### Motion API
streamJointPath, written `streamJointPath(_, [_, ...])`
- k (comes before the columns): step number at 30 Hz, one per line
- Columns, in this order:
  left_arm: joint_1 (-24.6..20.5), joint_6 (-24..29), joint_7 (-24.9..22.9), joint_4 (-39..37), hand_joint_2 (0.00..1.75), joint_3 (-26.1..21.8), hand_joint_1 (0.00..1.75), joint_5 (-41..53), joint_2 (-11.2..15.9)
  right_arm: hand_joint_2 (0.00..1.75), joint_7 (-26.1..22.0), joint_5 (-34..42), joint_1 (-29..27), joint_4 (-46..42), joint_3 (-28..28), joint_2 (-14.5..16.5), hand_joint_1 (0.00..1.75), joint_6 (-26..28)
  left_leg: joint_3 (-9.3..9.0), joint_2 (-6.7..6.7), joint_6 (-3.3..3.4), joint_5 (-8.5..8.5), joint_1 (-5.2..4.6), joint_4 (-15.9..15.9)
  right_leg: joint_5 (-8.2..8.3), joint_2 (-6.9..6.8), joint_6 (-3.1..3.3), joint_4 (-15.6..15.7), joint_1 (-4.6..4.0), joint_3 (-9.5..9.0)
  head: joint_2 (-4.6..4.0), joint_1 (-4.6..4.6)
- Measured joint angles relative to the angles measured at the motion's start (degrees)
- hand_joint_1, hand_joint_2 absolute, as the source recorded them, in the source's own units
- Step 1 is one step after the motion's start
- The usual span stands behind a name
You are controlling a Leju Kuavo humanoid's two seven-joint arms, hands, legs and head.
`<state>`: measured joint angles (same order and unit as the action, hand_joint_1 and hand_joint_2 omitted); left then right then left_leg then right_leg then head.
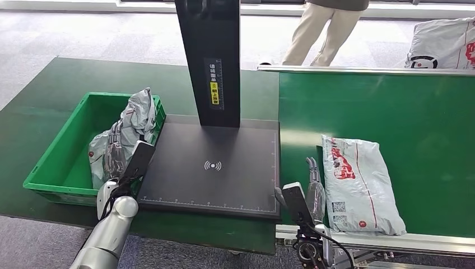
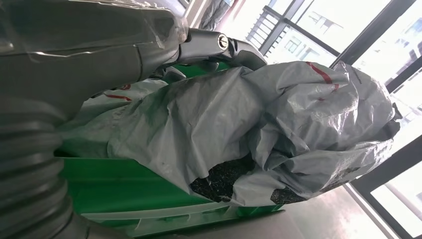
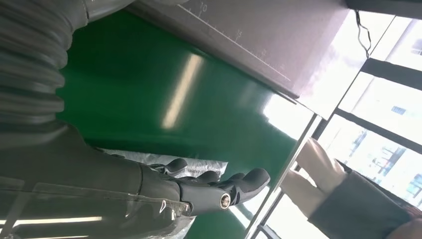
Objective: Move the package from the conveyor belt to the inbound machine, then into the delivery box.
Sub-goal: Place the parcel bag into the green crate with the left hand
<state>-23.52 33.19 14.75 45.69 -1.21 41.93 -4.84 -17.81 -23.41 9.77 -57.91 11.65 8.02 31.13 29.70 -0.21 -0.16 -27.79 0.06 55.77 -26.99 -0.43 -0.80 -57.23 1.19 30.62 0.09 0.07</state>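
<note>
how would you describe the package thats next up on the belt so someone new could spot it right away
Look at the green conveyor belt to the right of the black inbound machine. Near its front edge lies a flat grey package with red print and a label at its near end, just beside the right hand. Unlike the crumpled grey package in the green box, it lies smooth on the belt.
</note>
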Motion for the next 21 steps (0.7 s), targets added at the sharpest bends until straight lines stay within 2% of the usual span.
streamJointPath(5, [1.5,-0.3,-0.1,2.1,1.75,0.1,0.00,-0.1,-0.4,1.75,-0.8,1.4,0.0,0.4,-2.6,-0.3,0.00,1.6,0.13,-0.03,-0.03,-0.10,0.00,0.0,-0.12,0.00,-0.05,0.0,0.01,0.14,0.00,-0.01])
streamJointPath(17, [1.7,-0.3,0.4,2.4,1.75,0.1,0.00,-0.5,-0.6,1.75,-1.9,2.7,1.1,4.6,-7.8,-1.2,0.00,2.3,0.26,-0.05,-0.01,-0.14,-0.01,0.0,-0.16,0.00,-0.06,0.0,0.03,0.24,0.00,-0.01])
streamJointPath(19, [1.8,-0.5,2.1,2.5,1.75,0.1,0.00,-1.8,-0.6,1.75,-1.9,2.6,1.3,5.0,-8.1,-1.2,0.00,2.3,0.27,-0.05,-0.01,-0.14,-0.01,0.0,-0.16,0.00,-0.06,0.0,0.03,0.24,0.00,-0.01])
streamJointPath(21, [2.7,-1.9,6.8,3.4,1.75,0.0,0.00,-5.9,-0.7,1.75,-1.9,2.6,1.4,5.3,-8.5,-1.2,0.00,2.2,0.27,-0.05,-0.01,-0.14,-0.01,0.0,-0.16,-0.01,-0.06,0.0,0.03,0.26,0.00,-0.01])
